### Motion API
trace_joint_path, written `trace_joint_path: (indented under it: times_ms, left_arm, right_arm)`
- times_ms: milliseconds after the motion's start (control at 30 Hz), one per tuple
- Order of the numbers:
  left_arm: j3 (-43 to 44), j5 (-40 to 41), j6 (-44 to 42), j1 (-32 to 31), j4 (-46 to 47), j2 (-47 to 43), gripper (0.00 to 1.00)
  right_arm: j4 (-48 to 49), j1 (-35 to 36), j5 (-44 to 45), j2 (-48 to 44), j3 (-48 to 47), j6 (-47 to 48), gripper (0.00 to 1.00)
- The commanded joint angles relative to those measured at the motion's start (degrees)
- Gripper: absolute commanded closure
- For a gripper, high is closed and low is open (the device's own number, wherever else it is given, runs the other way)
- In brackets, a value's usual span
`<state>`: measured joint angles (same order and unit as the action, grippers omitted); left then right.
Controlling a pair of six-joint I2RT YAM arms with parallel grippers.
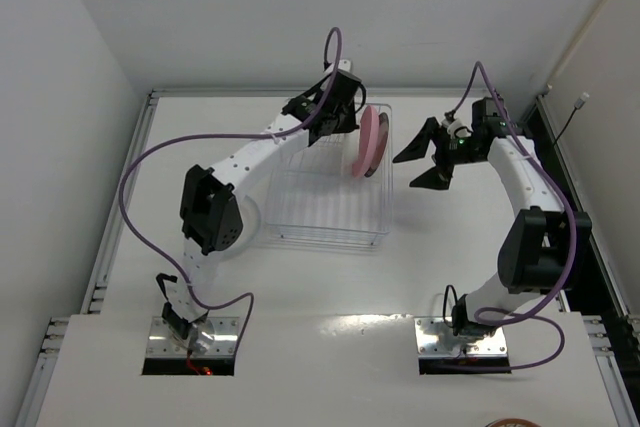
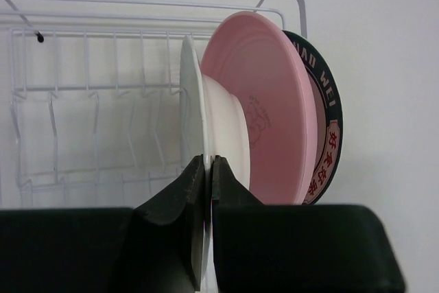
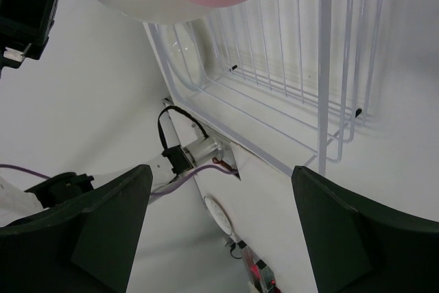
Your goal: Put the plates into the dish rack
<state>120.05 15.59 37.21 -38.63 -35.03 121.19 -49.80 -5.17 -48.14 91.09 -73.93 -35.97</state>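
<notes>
Left pincer: clamping the pale plate by its rim, edge-on, just beyond.
Pink plate: leaning just right, matte, round.
Right pincer: gaping apart.

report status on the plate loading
Left gripper shut on pale plate, upright in dish rack beside pink plate. Right gripper open, empty, beside rack. Nothing blocking.

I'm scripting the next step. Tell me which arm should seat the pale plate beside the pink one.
Left: the left tool is shut on the pale round plate, inside the white wire dish rack beside the matte pink plate. The right tool hangs open and empty outside the rack.
</notes>
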Motion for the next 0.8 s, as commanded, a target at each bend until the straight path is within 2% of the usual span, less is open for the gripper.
trace_joint_path:
  times_ms: [0,433,600,767]
  left_arm:
    - [3.88,9.71,-4.69,-1.26,-1.27,0.54,1.0]
    - [1.77,17.01,-6.02,-3.64,-4.69,3.44,1.0]
    - [-1.39,17.01,-4.52,-3.64,-4.7,3.44,1.0]
    - [0.7,15.7,-2.5,-3.64,-5.75,5.2,1.0]
  right_arm:
    - [0.23,-0.37,-1.43,-2.23,0.45,0.9,0.19]
    - [-0.3,-0.37,-2.49,-2.76,2.74,0.9,0.19]
    - [-0.3,-0.37,-2.49,-2.76,2.74,0.9,0.19]
    - [-0.3,-0.37,-2.49,-2.76,2.74,0.9,0.19]
